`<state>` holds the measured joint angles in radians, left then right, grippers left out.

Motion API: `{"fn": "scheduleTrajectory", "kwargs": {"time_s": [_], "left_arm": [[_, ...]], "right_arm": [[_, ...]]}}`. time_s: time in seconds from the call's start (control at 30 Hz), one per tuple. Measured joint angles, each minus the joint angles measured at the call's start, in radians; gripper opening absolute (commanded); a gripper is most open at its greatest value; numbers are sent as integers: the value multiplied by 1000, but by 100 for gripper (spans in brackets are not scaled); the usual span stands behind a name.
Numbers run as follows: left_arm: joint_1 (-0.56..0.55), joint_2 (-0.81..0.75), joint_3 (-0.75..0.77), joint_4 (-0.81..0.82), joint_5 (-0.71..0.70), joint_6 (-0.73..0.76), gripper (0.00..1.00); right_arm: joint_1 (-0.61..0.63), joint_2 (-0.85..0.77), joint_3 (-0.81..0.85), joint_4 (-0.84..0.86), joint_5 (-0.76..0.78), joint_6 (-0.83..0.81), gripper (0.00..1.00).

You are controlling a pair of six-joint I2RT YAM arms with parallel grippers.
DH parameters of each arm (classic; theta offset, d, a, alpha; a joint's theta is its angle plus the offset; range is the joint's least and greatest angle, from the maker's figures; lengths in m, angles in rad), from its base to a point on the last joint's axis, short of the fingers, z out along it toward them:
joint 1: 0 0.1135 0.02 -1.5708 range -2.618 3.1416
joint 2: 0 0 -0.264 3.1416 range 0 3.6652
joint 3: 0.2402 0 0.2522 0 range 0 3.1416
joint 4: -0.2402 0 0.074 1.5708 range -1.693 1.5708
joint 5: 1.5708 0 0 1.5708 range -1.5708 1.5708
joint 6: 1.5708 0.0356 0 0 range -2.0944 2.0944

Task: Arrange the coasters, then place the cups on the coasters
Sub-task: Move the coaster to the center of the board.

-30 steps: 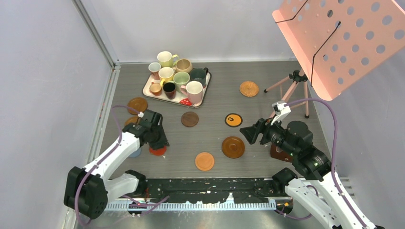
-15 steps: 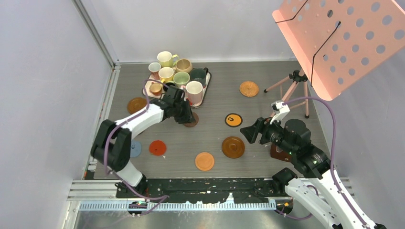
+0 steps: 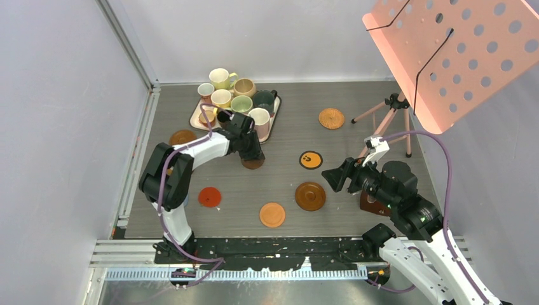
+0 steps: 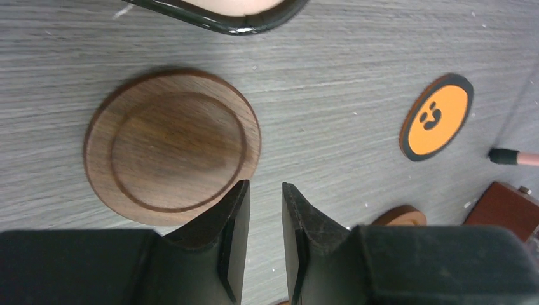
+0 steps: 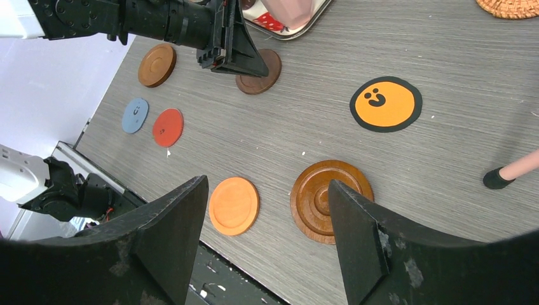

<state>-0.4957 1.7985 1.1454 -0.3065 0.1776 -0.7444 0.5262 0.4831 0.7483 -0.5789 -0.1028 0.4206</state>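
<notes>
In the top view the left gripper (image 3: 252, 154) is covering the far part of the dark wooden coaster (image 3: 254, 164). The left arm (image 3: 191, 152) is hiding nearly all of the blue-grey coaster (image 5: 135, 115), which I am seeing whole only from the right wrist. That arm is also crossing the tray (image 3: 193, 119), so I am not making out the nearest cups (image 3: 241, 103). On the left wrist camera a second wooden coaster (image 4: 399, 216) is showing only a sliver above the finger mount. A brown block (image 4: 505, 206) is running off the corner, and I am unable to identify it. The right wrist picture's top edge is clipping the wicker coaster (image 5: 511, 6).
</notes>
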Motion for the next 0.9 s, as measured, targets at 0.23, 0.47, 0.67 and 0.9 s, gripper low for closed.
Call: {"fn": "scheduleTrajectory", "kwargs": {"time_s": [0.23, 0.47, 0.67, 0.9], "left_arm": [[20, 14, 15, -50, -89, -27, 21], [44, 14, 16, -157, -208, -42, 17], [61, 25, 42, -223, -242, -47, 13], [102, 29, 62, -322, -307, -88, 12]], "right_arm": [[0, 0, 0, 0, 0, -6, 76], [0, -1, 0, -2, 0, -7, 76], [0, -1, 0, -2, 0, -7, 76], [0, -4, 0, -2, 0, -7, 76]]}}
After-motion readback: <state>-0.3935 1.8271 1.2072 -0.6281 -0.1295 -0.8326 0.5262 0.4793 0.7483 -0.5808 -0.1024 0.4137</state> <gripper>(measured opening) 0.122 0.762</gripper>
